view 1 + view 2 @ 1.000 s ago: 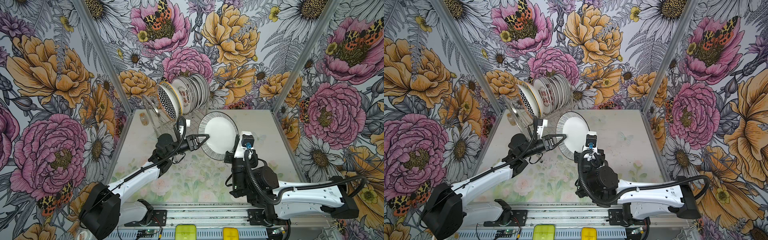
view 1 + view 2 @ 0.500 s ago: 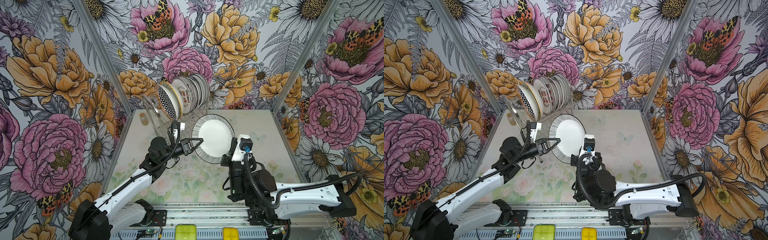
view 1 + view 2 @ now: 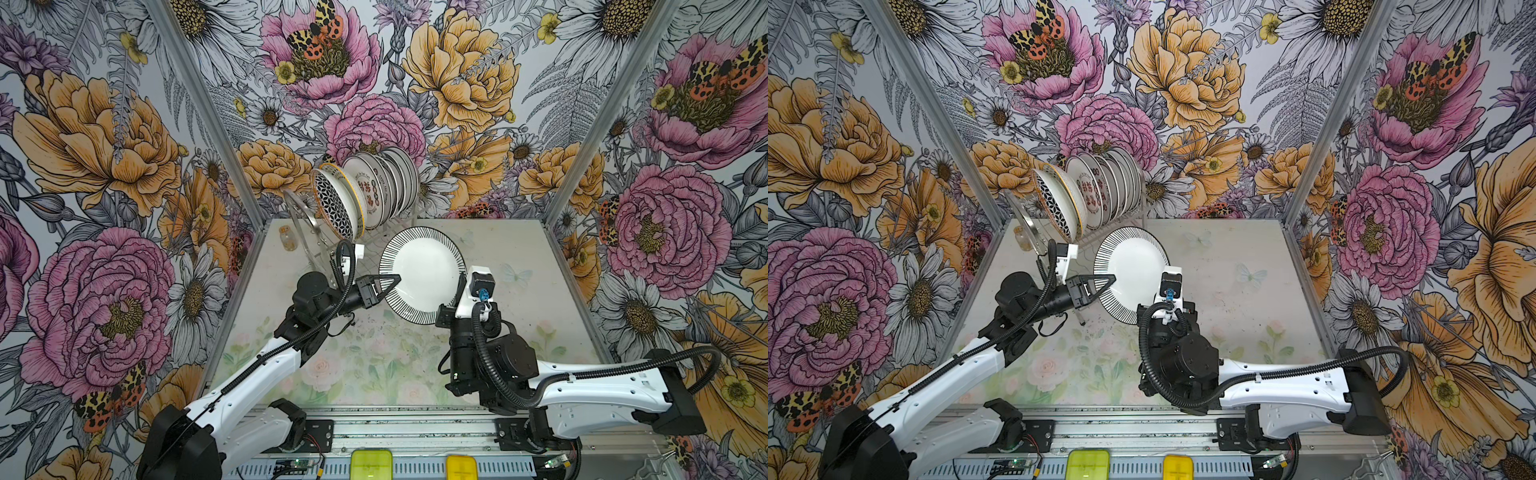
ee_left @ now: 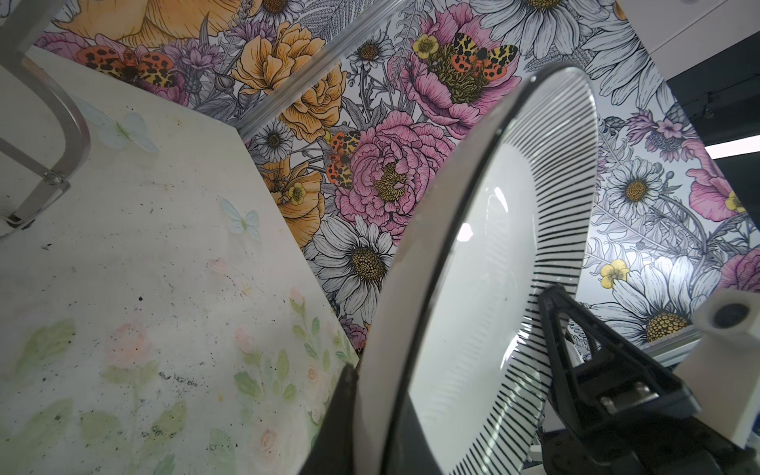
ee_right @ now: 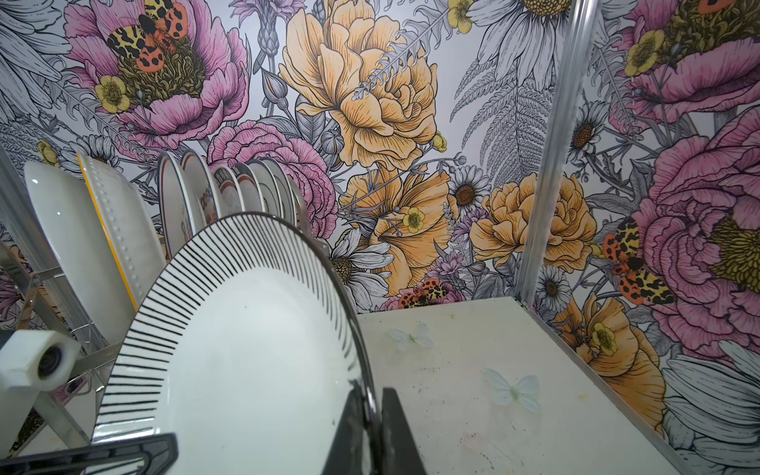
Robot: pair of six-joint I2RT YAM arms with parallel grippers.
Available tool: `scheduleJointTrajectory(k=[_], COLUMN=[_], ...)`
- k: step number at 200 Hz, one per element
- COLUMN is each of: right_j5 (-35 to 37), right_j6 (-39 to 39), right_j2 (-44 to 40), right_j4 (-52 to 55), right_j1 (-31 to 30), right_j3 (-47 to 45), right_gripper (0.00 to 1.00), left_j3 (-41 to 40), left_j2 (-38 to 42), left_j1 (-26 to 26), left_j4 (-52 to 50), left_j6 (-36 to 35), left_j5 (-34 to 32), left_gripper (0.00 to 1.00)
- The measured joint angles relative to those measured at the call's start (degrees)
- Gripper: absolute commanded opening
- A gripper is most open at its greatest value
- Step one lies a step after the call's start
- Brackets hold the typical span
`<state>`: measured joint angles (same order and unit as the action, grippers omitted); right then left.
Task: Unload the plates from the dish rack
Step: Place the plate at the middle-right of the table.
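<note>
rack [image 3: 365,245] w/ plates [image 3: 382,187] rear-L on table [image 3: 519,266] | 1 plate [image 3: 428,270] before rack, btw L gripper [image 3: 397,279], R gripper [image 3: 444,313]

We see a round white ceramic plate [image 3: 426,270] whose rim carries thin black radial stripes. In the shiny silver steel wire dish rack [image 3: 309,235] we find a deep white plate [image 3: 334,203] with a black lattice pattern underneath and a yellow edge, then a white plate with red characters [image 3: 371,193]. The wallpaper [image 3: 457,75] shows pink, orange and white flowers with orange-spotted moths. The pale cream tabletop [image 3: 519,249] bears faint pastel roses and light blue butterflies.
</note>
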<state>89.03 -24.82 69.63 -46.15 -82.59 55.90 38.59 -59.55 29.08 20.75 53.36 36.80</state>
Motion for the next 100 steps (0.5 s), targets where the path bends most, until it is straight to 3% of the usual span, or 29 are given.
scheduleJointTrajectory(k=[74,100], right_j5=[-0.04,-0.07], right_j6=[0.42,0.55], right_j2=[1.77,2.56], right_j4=[-1.31,-2.10], right_j1=[2.69,2.86], right_j3=[0.07,0.20], right_gripper=[0.23,0.34], left_j3=[-0.15,-0.68], left_j2=[-0.33,-0.44], left_j1=[-1.90,-1.84], left_j4=[-5.77,-7.52], left_j6=[-3.39,-5.57], left_j5=[2.62,3.39], left_gripper=[0.00,0.00])
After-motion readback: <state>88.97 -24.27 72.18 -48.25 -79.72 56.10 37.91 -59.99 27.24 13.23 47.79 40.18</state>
